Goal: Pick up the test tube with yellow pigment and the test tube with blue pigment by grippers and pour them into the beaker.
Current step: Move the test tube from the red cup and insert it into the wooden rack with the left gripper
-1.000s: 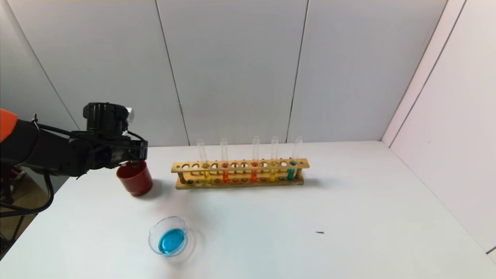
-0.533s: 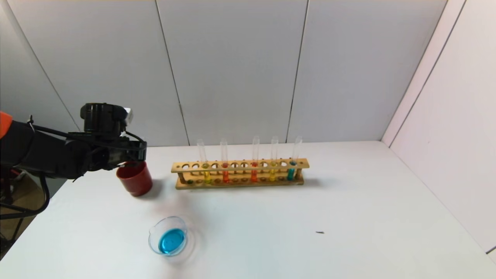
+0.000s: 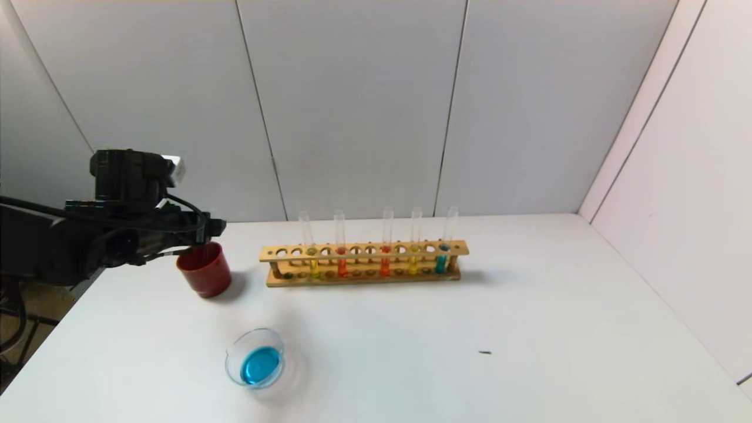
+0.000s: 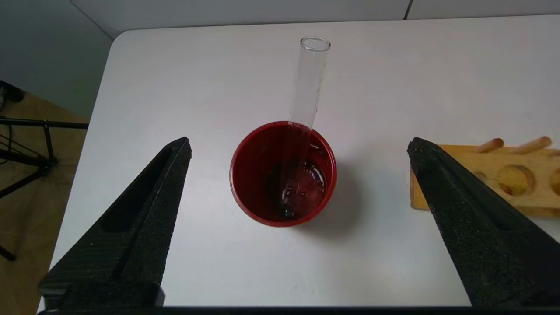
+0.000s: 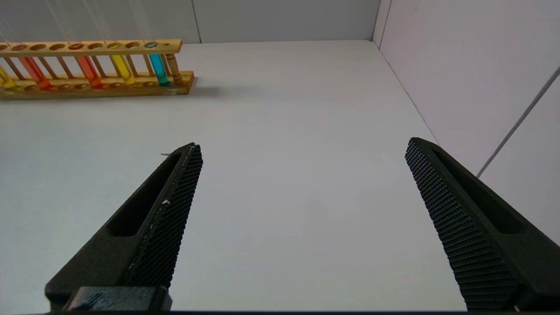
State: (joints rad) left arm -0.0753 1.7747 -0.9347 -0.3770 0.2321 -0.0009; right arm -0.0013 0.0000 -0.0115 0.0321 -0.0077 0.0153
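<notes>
The test tube with yellow pigment (image 3: 314, 265) stands near the left end of the wooden rack (image 3: 364, 276); it also shows at the edge of the right wrist view (image 5: 5, 81). A tube with bright cyan-blue liquid shows in the rack. The beaker (image 3: 258, 358) at the front holds cyan-blue liquid. An empty clear tube (image 4: 306, 83) leans in the red cup (image 4: 245, 175). My left gripper (image 3: 214, 226) hovers open and empty just above that cup (image 3: 204, 271), with its fingers (image 4: 144, 210) wide apart on both sides. My right gripper (image 5: 302, 146) is open and empty over the table's right part, out of the head view.
The rack also holds an orange-red tube (image 3: 342, 265), an orange tube (image 3: 385, 264) and a golden-yellow tube (image 3: 413, 262). A small dark speck (image 3: 484, 352) lies on the white table (image 3: 529, 329). Walls stand behind and to the right.
My left arm has drawn back to the left and risen a little, with the gripper still by the red cup. The tubes, cup and beaker have not moved.
</notes>
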